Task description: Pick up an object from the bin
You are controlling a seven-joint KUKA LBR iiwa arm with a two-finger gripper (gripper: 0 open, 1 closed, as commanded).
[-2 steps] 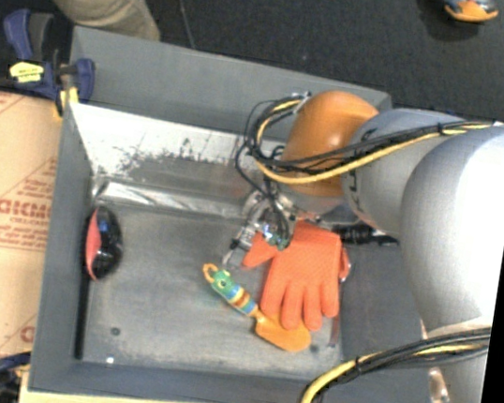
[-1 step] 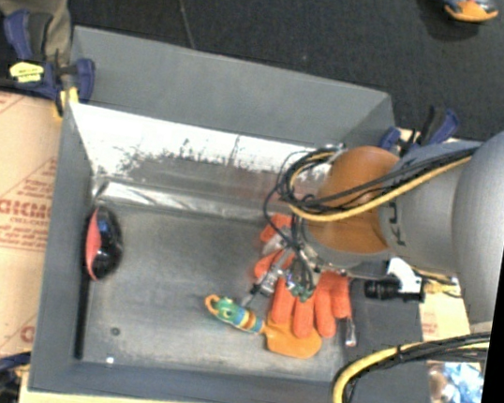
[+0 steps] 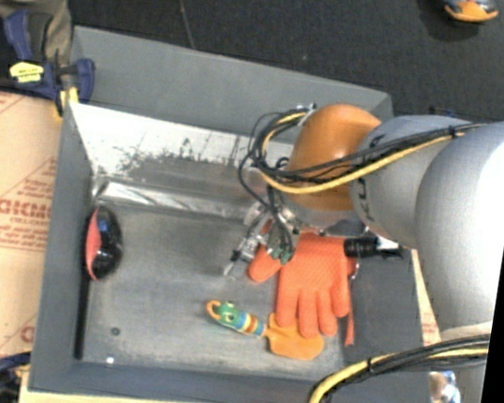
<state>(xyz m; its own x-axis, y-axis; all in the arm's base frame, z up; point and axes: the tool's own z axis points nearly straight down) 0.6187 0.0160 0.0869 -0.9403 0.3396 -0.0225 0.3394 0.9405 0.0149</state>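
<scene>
My gripper (image 3: pixel 260 256) hangs low in the middle of the bin, at the left side of an orange rubber glove (image 3: pixel 312 289). Its jaws stand open, one silver finger (image 3: pixel 244 250) to the left and the other above the glove's nearest fingertip. The glove lies flat, its cuff toward the back, under the arm. Just in front of the gripper lies a small toy (image 3: pixel 235 318) in green, yellow and orange stripes, touching an orange flat piece (image 3: pixel 294 342) by the glove's lower edge.
A red and black oval thing (image 3: pixel 101 243) lies against the left wall. A black marker (image 3: pixel 372 249) lies to the right, partly under the arm. Bare bin floor stretches between the gripper and the left wall.
</scene>
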